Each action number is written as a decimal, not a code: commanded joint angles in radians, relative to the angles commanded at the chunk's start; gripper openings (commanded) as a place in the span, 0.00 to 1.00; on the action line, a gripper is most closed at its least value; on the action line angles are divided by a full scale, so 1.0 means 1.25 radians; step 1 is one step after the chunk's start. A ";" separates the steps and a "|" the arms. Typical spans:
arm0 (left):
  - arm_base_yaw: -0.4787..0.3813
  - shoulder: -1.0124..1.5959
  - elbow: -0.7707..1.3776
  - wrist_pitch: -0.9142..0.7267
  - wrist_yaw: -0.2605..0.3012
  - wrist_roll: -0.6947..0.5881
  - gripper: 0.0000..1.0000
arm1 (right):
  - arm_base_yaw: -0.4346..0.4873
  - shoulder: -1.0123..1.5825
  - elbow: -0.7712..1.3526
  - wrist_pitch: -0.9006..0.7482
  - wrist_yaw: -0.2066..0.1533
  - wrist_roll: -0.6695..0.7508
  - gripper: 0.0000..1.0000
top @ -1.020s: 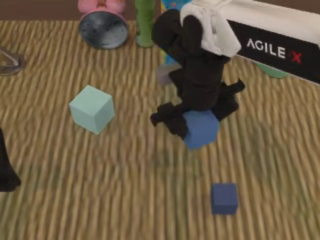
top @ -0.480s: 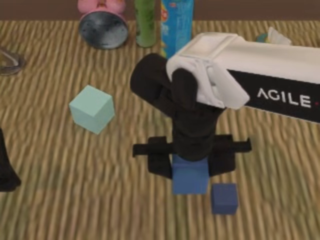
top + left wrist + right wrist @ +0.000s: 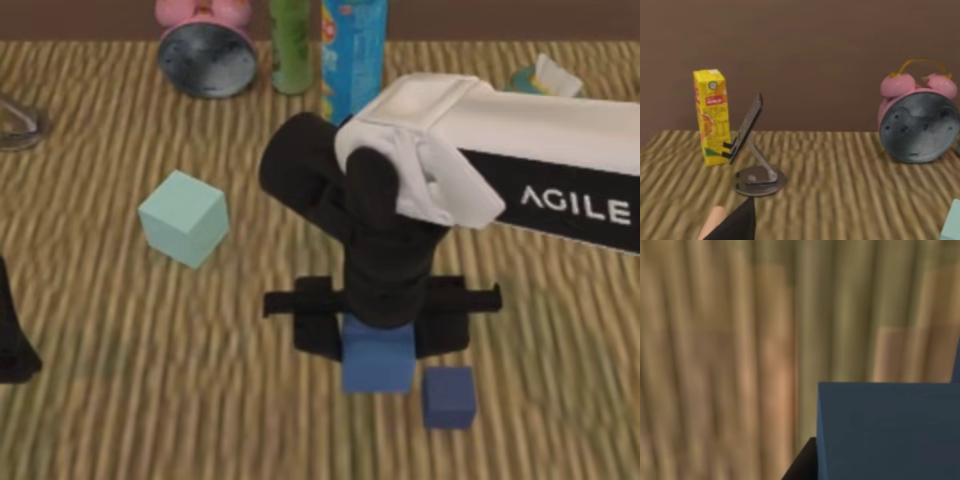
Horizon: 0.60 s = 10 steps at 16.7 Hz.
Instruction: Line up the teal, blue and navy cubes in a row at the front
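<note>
My right gripper [image 3: 380, 335] is shut on the mid-sized blue cube [image 3: 378, 362], a black finger pressed against each side, low at the front of the table. The small navy cube [image 3: 448, 396] lies just to the right of it, nearly touching. In the right wrist view the blue cube [image 3: 890, 432] fills the lower corner beside one black finger [image 3: 805, 462]. The pale teal cube [image 3: 183, 217] rests apart at mid-left, turned at an angle, and its edge shows in the left wrist view [image 3: 952, 225]. My left gripper [image 3: 10, 340] is parked at the left edge, open.
Along the back stand a pink alarm clock [image 3: 205, 45], a green bottle [image 3: 288, 45] and a blue printed can [image 3: 352, 50]. A green tissue holder [image 3: 545, 75] peeks out behind the right arm. A phone stand [image 3: 752, 160] and a yellow juice carton [image 3: 712, 117] are at the far left.
The right arm carried the blue cube from mid-table forward and down to the front, beside the navy cube, squaring it up. In the last half second it barely moved.
</note>
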<state>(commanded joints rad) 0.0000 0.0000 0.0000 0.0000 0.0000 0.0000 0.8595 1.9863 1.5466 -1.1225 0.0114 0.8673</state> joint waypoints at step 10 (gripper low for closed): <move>0.000 0.000 0.000 0.000 0.000 0.000 1.00 | 0.007 0.058 -0.130 0.190 0.001 0.006 0.00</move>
<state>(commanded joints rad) 0.0000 0.0000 0.0000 0.0000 0.0000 0.0000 0.8677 2.0592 1.3844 -0.8851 0.0123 0.8746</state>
